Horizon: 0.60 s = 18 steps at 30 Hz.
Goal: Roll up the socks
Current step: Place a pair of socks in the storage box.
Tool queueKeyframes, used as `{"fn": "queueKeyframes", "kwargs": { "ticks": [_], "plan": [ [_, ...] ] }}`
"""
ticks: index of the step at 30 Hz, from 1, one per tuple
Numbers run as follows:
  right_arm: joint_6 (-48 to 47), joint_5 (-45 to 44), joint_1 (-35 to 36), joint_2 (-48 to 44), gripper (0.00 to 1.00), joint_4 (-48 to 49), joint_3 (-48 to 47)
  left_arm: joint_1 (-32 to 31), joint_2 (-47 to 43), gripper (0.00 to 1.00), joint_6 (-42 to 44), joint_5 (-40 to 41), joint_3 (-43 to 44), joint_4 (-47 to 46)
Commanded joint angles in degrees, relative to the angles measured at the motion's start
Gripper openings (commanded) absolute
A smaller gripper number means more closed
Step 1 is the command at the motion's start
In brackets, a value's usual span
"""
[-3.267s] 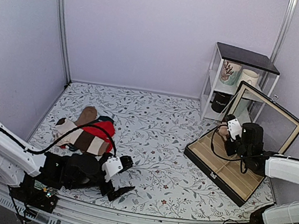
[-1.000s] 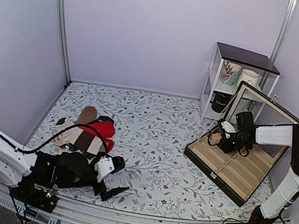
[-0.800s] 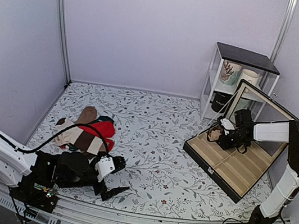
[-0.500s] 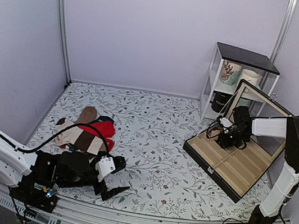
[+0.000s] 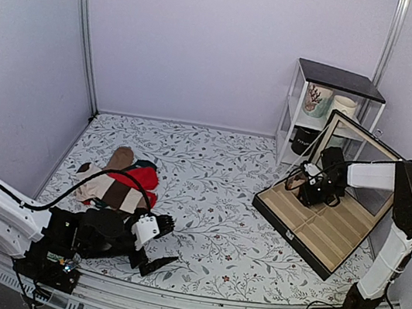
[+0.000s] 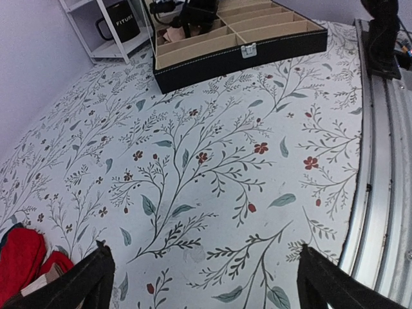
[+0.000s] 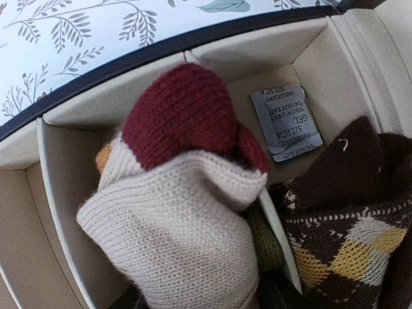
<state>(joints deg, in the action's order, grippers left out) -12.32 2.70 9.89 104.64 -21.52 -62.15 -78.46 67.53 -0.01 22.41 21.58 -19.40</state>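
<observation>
The socks (image 7: 187, 212) are a rolled tan-beige bundle with a dark maroon end and a strip of olive. They sit in a far-left compartment of the open divided box (image 5: 294, 239). My right gripper (image 5: 312, 188) reaches into that compartment and is opening around the bundle; its fingers are mostly hidden beneath the knit in the right wrist view. The bundle also shows as a tan patch in the left wrist view (image 6: 172, 33). My left gripper (image 5: 165, 242) lies low over the floral table near the front edge, open and empty, with the fingers (image 6: 90, 277) far apart.
A bright red sock (image 5: 139, 178) and a cream sock with brown bands (image 5: 107, 186) lie in a pile at the left. A brown argyle sock (image 7: 347, 193) and a silica packet (image 7: 286, 122) share a neighbouring compartment. A white shelf (image 5: 323, 110) with mugs stands behind the box.
My right gripper has moved down and reached further into the box's far-left corner with the socks. The box shifted slightly. The left arm has barely moved.
</observation>
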Motion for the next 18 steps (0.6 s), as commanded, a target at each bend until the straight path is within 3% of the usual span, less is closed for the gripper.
{"fn": "queueKeyframes", "kwargs": {
  "ticks": [1, 18],
  "plan": [
    [3.54, -1.55, -1.02, -1.89, 0.51, -9.15, 2.41, 0.54, -0.65, 0.99, 0.28, 0.74, 0.85, 0.42],
    [8.09, 4.29, -1.01, -9.34, 0.62, -13.09, -5.29, 0.6, -1.04, 0.99, 0.85, 1.05, 1.4, 1.17]
  ]
}}
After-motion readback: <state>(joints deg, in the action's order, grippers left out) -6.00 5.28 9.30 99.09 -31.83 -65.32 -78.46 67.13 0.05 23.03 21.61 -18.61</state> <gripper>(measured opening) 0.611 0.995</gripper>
